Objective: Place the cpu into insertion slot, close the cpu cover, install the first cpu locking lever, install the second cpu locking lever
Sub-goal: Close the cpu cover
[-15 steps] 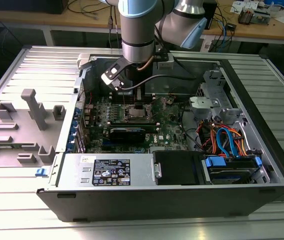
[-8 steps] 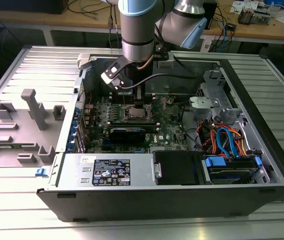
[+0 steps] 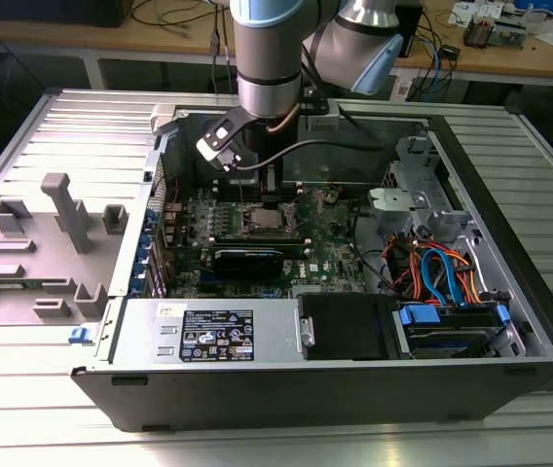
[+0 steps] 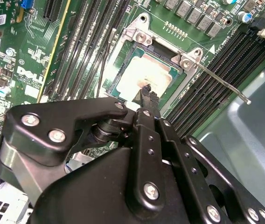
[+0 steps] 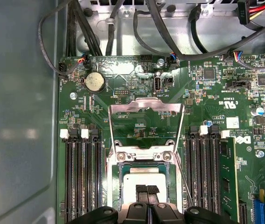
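Note:
The cpu (image 5: 144, 176), a silver-topped square chip, lies flat inside the insertion slot (image 5: 118, 186); in the second wrist view the cpu (image 4: 144, 72) looks the same. The cpu cover (image 5: 145, 106) is swung open and back from the slot, and the green board shows through its window. My gripper (image 5: 147, 189) hangs just over the chip, fingertips pressed together with nothing between them; the second wrist view shows the gripper (image 4: 146, 91) at the chip's edge. Two thin locking levers stick out unlatched beside the slot. In the exterior view the arm stands over the slot (image 3: 262, 219).
Long black memory slots (image 5: 83, 177) flank the socket on both sides. A long black card (image 3: 247, 258) lies in front of the socket. The case holds a power supply (image 3: 208, 336) and a drive bay with blue and orange cables (image 3: 442, 277). A grey fixture (image 3: 57, 233) sits outside the case.

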`<state>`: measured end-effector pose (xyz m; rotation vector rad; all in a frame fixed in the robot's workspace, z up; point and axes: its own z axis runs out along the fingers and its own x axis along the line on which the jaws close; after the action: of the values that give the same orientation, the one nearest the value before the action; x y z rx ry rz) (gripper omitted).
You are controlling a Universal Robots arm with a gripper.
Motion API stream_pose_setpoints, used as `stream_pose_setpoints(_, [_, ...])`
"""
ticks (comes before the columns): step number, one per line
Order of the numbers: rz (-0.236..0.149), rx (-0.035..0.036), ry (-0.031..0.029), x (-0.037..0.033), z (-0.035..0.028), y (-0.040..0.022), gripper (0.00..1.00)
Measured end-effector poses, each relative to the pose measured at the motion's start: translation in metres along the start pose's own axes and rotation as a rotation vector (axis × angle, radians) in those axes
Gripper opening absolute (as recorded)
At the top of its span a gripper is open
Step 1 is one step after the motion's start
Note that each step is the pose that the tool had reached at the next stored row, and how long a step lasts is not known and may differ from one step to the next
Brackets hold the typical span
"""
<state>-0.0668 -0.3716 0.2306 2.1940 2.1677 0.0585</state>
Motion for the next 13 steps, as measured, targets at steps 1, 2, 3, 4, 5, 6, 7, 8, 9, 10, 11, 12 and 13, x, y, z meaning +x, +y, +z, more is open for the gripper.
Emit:
stream_pose_setpoints(1, [0.0, 0.0, 0.0, 0.0, -0.0004, 0.0, 0.11])
stream_pose_setpoints(2, [0.0, 0.0, 0.0, 0.0, -0.0005, 0.0, 0.11])
stream_pose_setpoints(3, [0.0, 0.0, 0.0, 0.0, -0.0007, 0.0, 0.11])
stream_pose_setpoints(4, [0.0, 0.0, 0.0, 0.0, -0.0008, 0.0, 0.11])
stream_pose_setpoints(5, [0.0, -0.0001, 0.0, 0.0, -0.0009, 0.0001, 0.11])
stream_pose_setpoints(6, [0.0, 0.0, -0.0001, 0.0, -0.0011, 0.0001, 0.11])
stream_pose_setpoints(7, [0.0, 0.0001, -0.0002, 0.0, -0.0015, 0.0001, 0.11])
stream_pose_setpoints(8, [0.0, 0.0, -0.0001, 0.0, -0.0019, 0.0001, 0.11])
stream_pose_setpoints(9, [0.0, 0.0, -0.0001, 0.0, -0.0023, 0.0001, 0.11])
stream_pose_setpoints(10, [0.0, 0.0, -0.0001, -0.0001, -0.0027, 0.0002, 0.11])
stream_pose_setpoints(11, [0.0, 0.0, -0.0001, -0.0001, -0.0035, 0.0002, 0.11])
stream_pose_setpoints(12, [0.0, -0.0001, 0.0001, 0.0, -0.0042, 0.0003, 0.11])
stream_pose_setpoints(13, [0.0, -0.0001, 0.0, -0.0001, -0.006, 0.0004, 0.11])
